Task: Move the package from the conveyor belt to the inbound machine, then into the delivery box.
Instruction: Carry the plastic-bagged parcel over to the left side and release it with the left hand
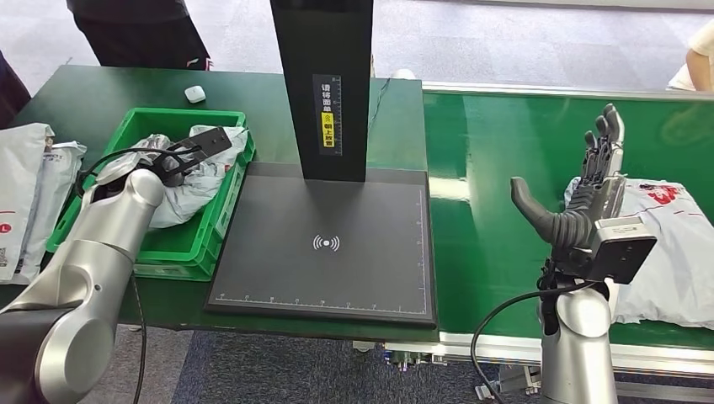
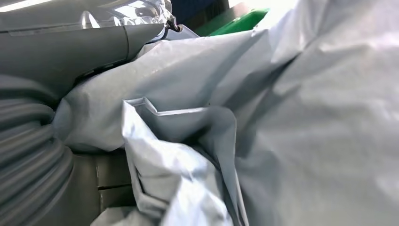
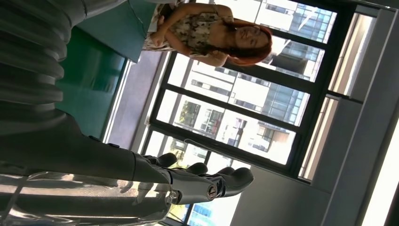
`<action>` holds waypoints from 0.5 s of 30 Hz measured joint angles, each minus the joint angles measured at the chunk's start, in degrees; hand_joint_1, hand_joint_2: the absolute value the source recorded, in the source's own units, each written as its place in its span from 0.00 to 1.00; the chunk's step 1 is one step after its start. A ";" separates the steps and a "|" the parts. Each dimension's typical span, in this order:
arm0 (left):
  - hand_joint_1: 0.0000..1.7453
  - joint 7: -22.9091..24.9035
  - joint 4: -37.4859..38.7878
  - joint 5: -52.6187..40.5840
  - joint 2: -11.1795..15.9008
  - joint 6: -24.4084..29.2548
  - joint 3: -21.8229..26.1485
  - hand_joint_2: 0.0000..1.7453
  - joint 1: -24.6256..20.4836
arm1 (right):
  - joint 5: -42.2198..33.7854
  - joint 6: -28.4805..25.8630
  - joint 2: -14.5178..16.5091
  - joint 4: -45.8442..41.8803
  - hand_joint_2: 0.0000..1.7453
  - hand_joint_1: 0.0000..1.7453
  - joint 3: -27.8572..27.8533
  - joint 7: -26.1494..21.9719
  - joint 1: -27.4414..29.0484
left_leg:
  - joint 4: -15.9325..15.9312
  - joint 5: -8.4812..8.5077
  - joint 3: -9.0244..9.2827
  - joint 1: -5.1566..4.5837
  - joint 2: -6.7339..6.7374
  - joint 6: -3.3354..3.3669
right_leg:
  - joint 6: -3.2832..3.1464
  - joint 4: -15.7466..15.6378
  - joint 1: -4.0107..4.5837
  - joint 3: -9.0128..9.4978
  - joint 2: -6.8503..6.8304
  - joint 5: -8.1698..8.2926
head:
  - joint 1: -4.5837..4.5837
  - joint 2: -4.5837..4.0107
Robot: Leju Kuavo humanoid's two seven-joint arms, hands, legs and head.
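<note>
The left hand [image 1: 181,160] sits low inside the green delivery box [image 1: 221,210], pressed against a crumpled grey package [image 1: 189,189]; whether its fingers grasp the plastic or have let go cannot be told, since the bag covers them in the left wrist view. The right hand [image 1: 589,181] is raised above the conveyor belt [image 1: 497,168] with fingers spread and empty, just beside the next package [image 1: 674,252]. To finish cleanly, the left hand should release fully and lift straight up so the bag does not snag, clear of the black inbound machine [image 1: 324,244].
</note>
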 joint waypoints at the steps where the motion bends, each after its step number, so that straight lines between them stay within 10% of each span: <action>1: 0.54 0.02 0.24 -0.10 0.09 -0.04 0.08 1.00 0.01 | 0.00 0.03 0.02 0.11 1.00 0.00 0.07 -0.01 0.00 | 0.00 0.00 0.00 0.00 0.00 0.00 | 0.00 0.00 0.00 0.00 0.00 0.00 | 0.00 0.00; 3: 0.04 0.01 0.64 -0.19 0.31 0.15 0.22 1.00 0.08 | 0.01 0.07 0.07 0.26 1.00 0.00 0.25 -0.03 -0.02 | 0.00 0.00 0.00 0.00 -0.01 0.00 | 0.00 0.00 0.00 0.01 -0.01 0.01 | 0.00 0.00; 4: 0.00 -0.13 0.75 -0.19 0.40 0.59 0.27 1.00 0.21 | 0.02 0.17 0.08 0.29 1.00 0.00 0.32 -0.04 -0.03 | 0.00 0.01 0.01 0.00 -0.01 0.00 | 0.01 0.00 0.00 0.01 -0.01 0.01 | -0.01 0.00; 15: 0.00 -3.47 -1.67 0.02 0.52 11.55 0.77 1.00 2.70 | -0.08 1.12 0.10 0.25 1.00 0.00 0.41 -0.06 -0.01 | 0.01 0.01 0.02 0.00 -0.01 0.00 | 0.00 0.00 0.00 -0.02 -0.01 0.00 | -0.01 0.00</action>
